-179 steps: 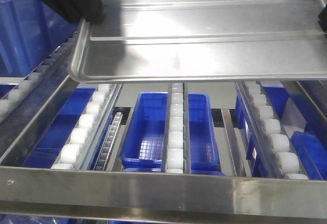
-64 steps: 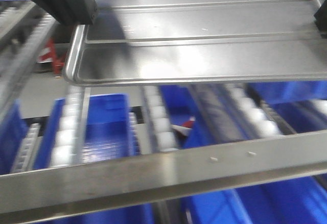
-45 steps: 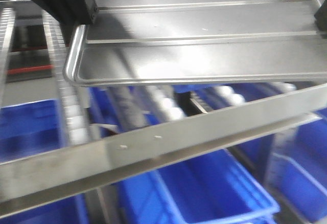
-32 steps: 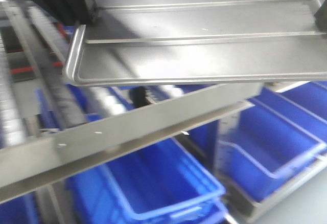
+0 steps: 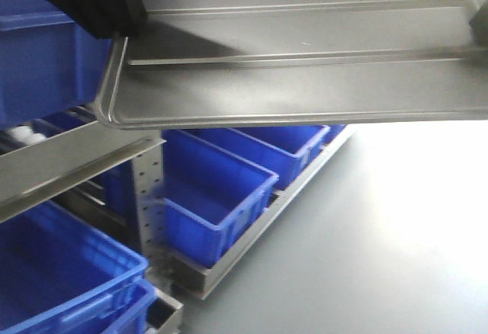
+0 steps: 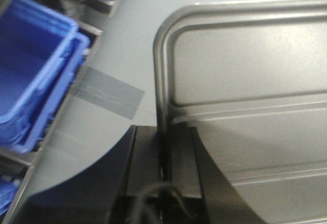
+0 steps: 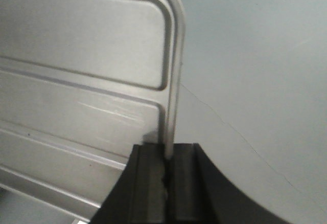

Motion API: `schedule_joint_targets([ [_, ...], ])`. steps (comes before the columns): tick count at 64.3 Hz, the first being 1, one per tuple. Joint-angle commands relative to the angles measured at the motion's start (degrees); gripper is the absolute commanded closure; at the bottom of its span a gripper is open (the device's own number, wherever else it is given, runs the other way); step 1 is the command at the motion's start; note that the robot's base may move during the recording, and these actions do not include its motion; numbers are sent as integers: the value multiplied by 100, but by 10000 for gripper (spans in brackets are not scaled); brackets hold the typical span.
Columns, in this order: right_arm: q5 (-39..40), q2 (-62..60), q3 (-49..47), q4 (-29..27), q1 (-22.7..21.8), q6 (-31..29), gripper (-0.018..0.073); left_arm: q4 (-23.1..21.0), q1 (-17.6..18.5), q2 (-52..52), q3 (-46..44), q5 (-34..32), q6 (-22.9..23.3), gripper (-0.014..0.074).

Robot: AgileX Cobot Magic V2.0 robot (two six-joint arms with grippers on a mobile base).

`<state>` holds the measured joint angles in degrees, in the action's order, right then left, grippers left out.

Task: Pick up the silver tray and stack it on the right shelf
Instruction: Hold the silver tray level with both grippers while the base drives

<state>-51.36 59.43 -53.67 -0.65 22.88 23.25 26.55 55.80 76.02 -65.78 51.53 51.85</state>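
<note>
The grey floor (image 5: 381, 235) fills the lower right of what I get from the front camera, bright and washed out toward the right. Above it the silver tray (image 5: 305, 82) spans the top of that view, carried level in the air between both arms with its two long ridges running across. It hangs over open floor, touching nothing but the grippers. Below and to the left stands the rack, with rows of blue bins (image 5: 221, 197) on its lower levels and another large bin at the top left. The right shelf (image 5: 69, 168) shows only as a slanted steel bar at the left edge. The tray sits higher than that bar and off to its right, clear of it. A perforated upright (image 5: 147, 197) drops from the bar's end to the floor. On the left wrist camera I see the left gripper (image 6: 164, 132) with its black jaws clamped over the tray's short rim, just below a rounded corner, one finger inside the rim and one outside. The right wrist camera shows the right gripper (image 7: 166, 150) pinching the opposite rim the same way. A strip of grey tape (image 6: 110, 93) lies on the floor beside the bins. A couple of white rollers (image 5: 19, 132) peek out behind the shelf bar.
</note>
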Motion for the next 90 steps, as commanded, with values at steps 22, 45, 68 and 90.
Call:
schedule_joint_targets([
  [22,126,-122,-155,447,-49,-44,494,468,7,-180,-116,384,-149,696],
  [45,99,-122,-155,447,-49,-44,494,468,7,-180,-116,384,-149,696],
  [68,99,-122,-155,447,-49,-44,494,468,7,-180,-116,384,-149,696],
  [90,99,-122,-155,447,-49,-44,494,468,7,-180,-116,384,-149,696],
])
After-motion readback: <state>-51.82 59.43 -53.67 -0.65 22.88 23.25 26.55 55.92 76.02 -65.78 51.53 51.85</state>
